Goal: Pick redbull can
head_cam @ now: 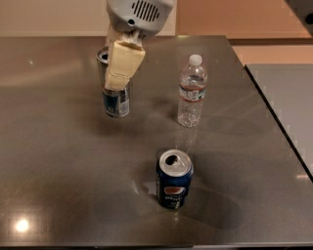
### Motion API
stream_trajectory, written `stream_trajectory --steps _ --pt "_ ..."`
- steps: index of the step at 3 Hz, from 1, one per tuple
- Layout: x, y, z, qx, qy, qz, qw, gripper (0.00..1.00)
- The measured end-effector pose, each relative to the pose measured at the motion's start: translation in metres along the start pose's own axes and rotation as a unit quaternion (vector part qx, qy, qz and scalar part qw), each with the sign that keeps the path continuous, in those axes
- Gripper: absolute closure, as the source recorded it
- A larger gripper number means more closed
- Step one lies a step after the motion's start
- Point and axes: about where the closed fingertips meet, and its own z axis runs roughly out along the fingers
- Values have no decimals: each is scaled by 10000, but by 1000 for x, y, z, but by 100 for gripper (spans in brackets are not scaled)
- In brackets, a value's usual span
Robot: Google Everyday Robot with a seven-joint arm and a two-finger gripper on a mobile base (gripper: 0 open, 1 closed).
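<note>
Gripper (117, 80): at upper left of the camera view, reaching down from a grey, vented wrist housing (139, 12) at the top edge; clamped on the redbull can.
Front finger (123, 63): cream-coloured pad, tilted, lying across the can's upper half; second finger mostly hidden behind the can.
Redbull can (116, 103): upright in the grip, over the left rear part of the table; silver rim showing left of the pad, blue and silver base below it; cannot tell whether the base touches the top or hangs just above it.
Table (58, 171): dark grey-brown, smooth and glossy, filling most of the view; soft sheen across it and one bright light spot (22, 225) near the lower left corner.
Water bottle (191, 90): clear plastic, white cap, upright, right of the held can and well apart from it.
Pepsi can (174, 179): dark blue, wider, opened top, upright near the front middle, apart from both other items; faint shadow and reflection around its foot.
Second surface (288, 107): lighter grey, at the right, split from the table by a dark slanting gap.
Room: pale beige wall (49, 17) behind the table's far edge at left, warmer orange-tan panel (230, 19) at right.
</note>
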Motion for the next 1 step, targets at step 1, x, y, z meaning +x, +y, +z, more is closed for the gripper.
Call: stream_trajectory --steps 1 --pt "0 0 0 8 -4 -2 10000 100"
